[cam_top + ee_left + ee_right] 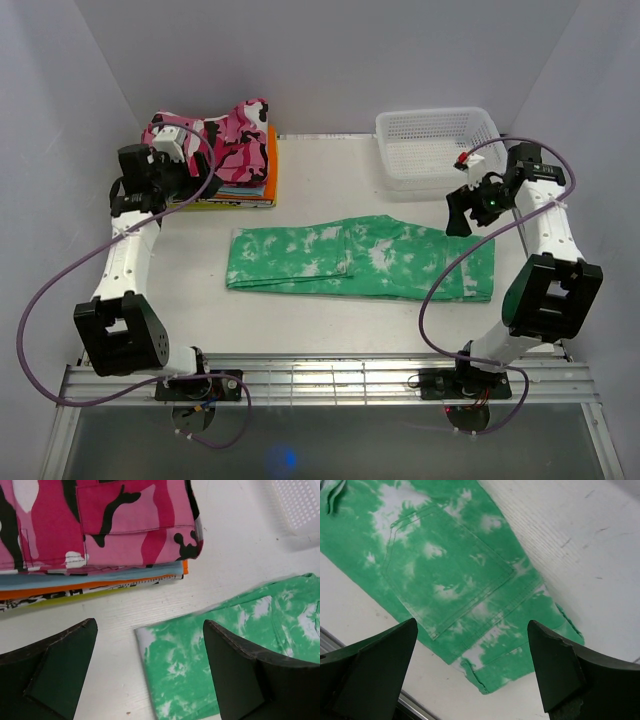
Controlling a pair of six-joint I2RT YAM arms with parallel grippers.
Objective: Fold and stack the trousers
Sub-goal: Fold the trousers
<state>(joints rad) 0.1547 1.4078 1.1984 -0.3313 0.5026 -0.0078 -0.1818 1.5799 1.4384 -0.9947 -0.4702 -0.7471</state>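
The mint green and white trousers (360,258) lie flat across the middle of the table, folded lengthwise, waist at the right. My left gripper (205,165) is open and empty, held above the table's back left near the clothes stack; its wrist view shows the trousers' leg-end corner (200,665) between the jaws. My right gripper (458,212) is open and empty, hovering above the waist end; its wrist view shows a back pocket (445,580) and the waistband (520,645) below the jaws.
A stack of folded clothes, pink camouflage (215,135) on top with orange and other layers beneath (268,165), sits at the back left. A white plastic basket (437,148) stands at the back right. A metal rail (330,380) runs along the near edge.
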